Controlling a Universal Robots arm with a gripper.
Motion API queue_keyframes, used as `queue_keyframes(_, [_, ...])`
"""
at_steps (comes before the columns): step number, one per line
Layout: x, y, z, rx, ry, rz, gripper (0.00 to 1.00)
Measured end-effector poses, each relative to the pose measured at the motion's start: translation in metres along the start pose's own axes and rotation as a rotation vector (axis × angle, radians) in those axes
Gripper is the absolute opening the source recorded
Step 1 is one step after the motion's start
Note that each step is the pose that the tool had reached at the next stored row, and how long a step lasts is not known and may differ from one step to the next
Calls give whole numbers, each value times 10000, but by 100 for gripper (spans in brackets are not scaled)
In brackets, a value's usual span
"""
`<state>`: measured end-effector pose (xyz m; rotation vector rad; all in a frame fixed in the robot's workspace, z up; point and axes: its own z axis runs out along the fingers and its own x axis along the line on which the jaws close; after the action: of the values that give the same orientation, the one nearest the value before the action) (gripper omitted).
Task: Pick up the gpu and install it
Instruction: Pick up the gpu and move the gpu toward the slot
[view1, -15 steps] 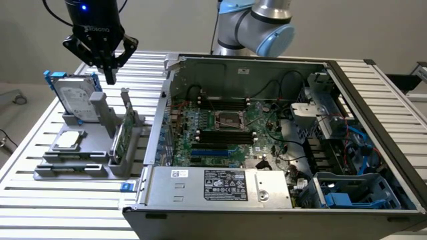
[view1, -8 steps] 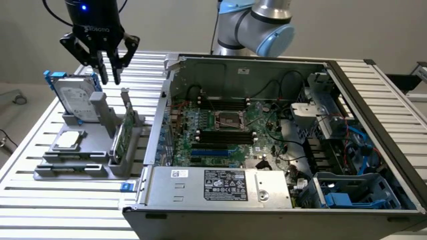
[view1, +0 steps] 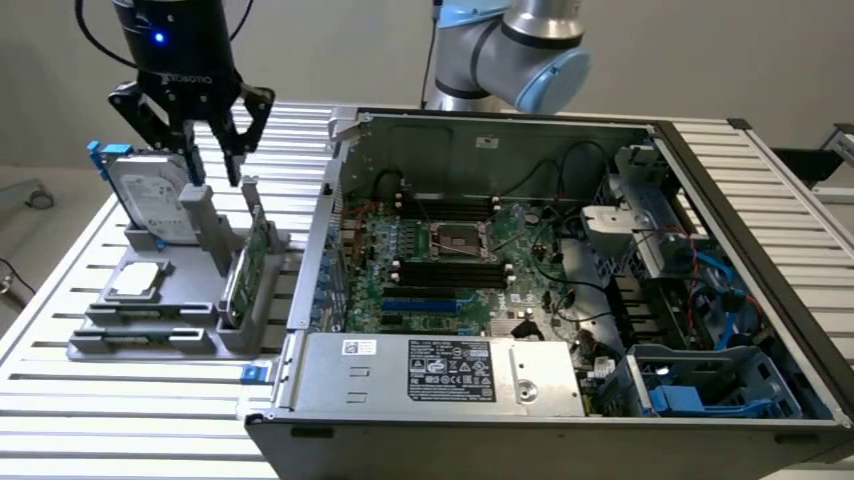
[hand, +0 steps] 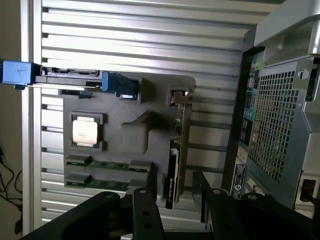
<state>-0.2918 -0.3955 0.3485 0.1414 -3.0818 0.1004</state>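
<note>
Here the hand (view1: 218, 176), fingers spread, hangs at eleven o'clock of the upright gpu (view1: 252, 262), whose black side the wrist view reveals.

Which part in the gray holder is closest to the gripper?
The gpu, the thin green card standing on edge; the blue-framed hard drive stands farther off.

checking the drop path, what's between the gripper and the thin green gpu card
Nothing: in the exterior view the gap between the open gripper and the thin green gpu card is bare.
</note>
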Motion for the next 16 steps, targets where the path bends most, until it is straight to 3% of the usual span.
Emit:
queue_keyframes(7, [18, -262, 144, 0, 1, -1, 42])
queue_keyframes(16, [-39, -275, 306, 10, 1, -22, 42])
